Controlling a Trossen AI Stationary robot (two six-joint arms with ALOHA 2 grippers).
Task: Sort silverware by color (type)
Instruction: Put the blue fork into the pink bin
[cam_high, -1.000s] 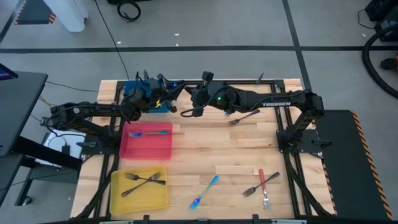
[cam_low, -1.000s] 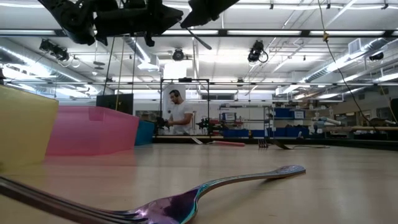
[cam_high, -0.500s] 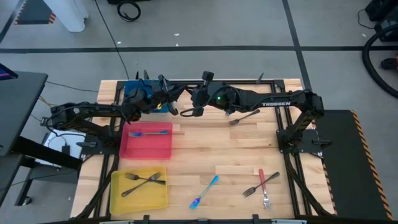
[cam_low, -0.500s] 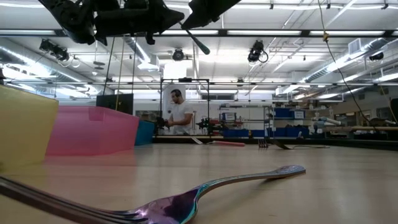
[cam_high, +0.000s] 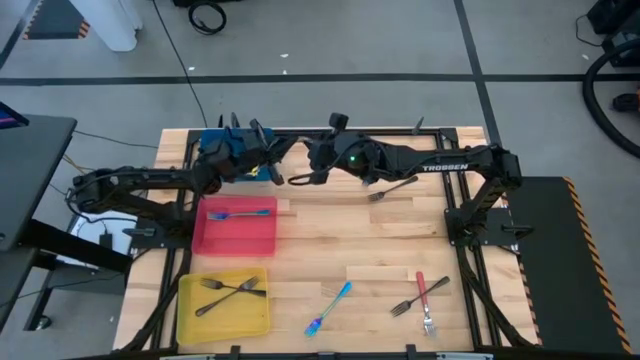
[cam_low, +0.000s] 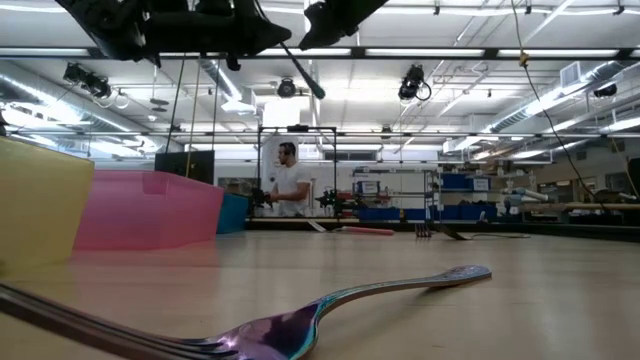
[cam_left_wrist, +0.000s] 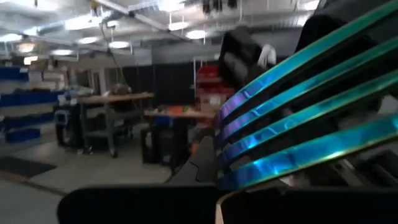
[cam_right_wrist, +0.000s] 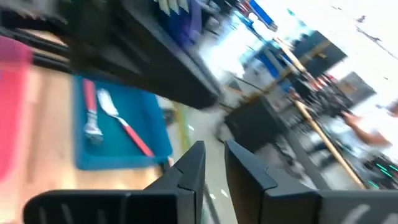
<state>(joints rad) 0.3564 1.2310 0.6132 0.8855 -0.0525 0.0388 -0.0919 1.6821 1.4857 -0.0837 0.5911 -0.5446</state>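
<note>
The left hand (cam_high: 268, 162) is clamped shut on a fork (cam_high: 283, 172) high above the far side of the counter (cam_high: 340, 235), right beside the blue tray (cam_high: 212, 146). The fork's long axis runs across toward the right hand (cam_high: 310, 172), which sits just past its free end, fingers (cam_right_wrist: 189, 168) parted and empty. The left arm is nearer the trays, so it looks best placed to drop the fork.

My two arms are dark, jointed and tubular. The right arm (cam_high: 440, 163), upper right of centre in the high view, carries white TROSSEN lettering and a small green light. The left arm (cam_high: 140, 182), upper left, has the blue tray behind its wrist.
</note>
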